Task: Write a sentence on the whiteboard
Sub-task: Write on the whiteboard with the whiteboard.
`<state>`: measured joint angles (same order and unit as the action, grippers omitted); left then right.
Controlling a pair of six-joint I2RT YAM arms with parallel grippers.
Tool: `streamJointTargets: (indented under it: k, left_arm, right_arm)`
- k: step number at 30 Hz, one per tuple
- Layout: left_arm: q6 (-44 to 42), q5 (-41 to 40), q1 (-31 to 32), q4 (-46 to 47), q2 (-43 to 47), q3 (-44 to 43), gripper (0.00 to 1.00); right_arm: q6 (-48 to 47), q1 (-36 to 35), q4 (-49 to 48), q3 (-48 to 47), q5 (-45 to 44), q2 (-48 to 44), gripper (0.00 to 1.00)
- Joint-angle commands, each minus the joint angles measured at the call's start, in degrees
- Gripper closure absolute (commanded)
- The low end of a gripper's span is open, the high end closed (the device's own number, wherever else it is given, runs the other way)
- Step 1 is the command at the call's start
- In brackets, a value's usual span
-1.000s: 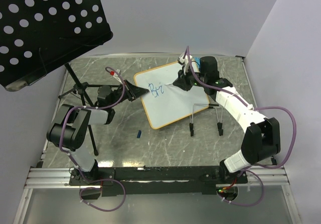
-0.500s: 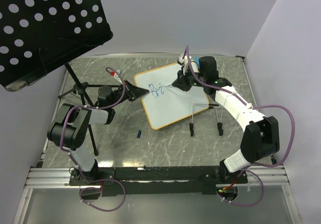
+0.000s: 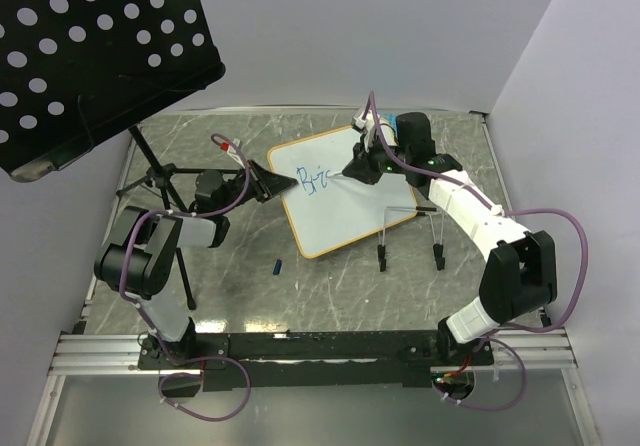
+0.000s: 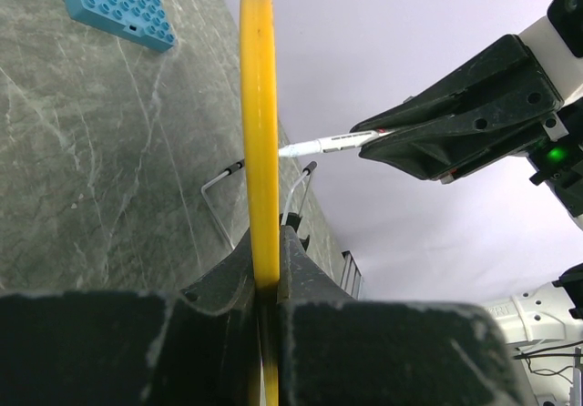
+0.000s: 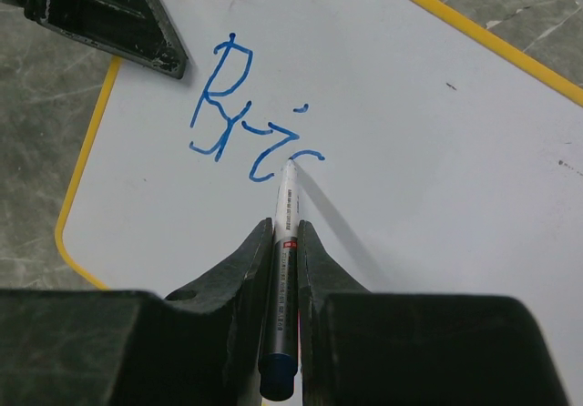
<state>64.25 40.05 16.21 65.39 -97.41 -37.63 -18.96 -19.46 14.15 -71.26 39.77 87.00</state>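
The whiteboard (image 3: 345, 191) lies tilted in the middle of the table, white with a yellow rim (image 4: 259, 124). My left gripper (image 3: 268, 182) is shut on its left edge, its jaws pinching the rim (image 4: 264, 269). My right gripper (image 3: 362, 164) is shut on a marker (image 5: 284, 269) whose tip touches the board (image 5: 437, 151). Blue marker letters of the sentence (image 5: 246, 119), reading about "Bri", stand at the board's upper left, and also show in the top view (image 3: 313, 178). The marker tip (image 5: 291, 163) sits at the end of the last stroke.
A black perforated music stand (image 3: 90, 56) on a tripod hangs over the back left. A blue studded plate (image 4: 114, 4) lies on the table. A small blue cap (image 3: 277, 264) lies near the front. Two wire stand feet (image 3: 410, 236) stand by the board's right corner.
My right gripper has moved the marker slightly toward the front along the board, and the blue writing has grown by a short stroke. The left gripper has held still.
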Motion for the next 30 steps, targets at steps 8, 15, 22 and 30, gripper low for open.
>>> streamJointTargets:
  k: [8,15,22,30]
  left_arm:
    - [2.1,1.0,0.3,15.5,2.5,-2.3,0.99]
    - [1.9,1.1,0.3,15.1,2.6,-2.5,0.99]
    - [1.8,1.1,0.3,14.9,2.7,-2.5,0.99]
    - [2.1,1.3,0.3,15.2,2.5,-2.6,0.99]
  right_arm:
    - [-3.1,-0.2,3.2,-2.7,0.0,0.0,1.00]
    - [-2.8,-0.2,2.1,-2.5,-2.8,-0.6,1.00]
    - [-2.5,-0.3,1.3,-2.6,-4.4,-0.8,1.00]
    - [-1.7,-0.1,0.3,-3.1,-5.4,-0.4,1.00]
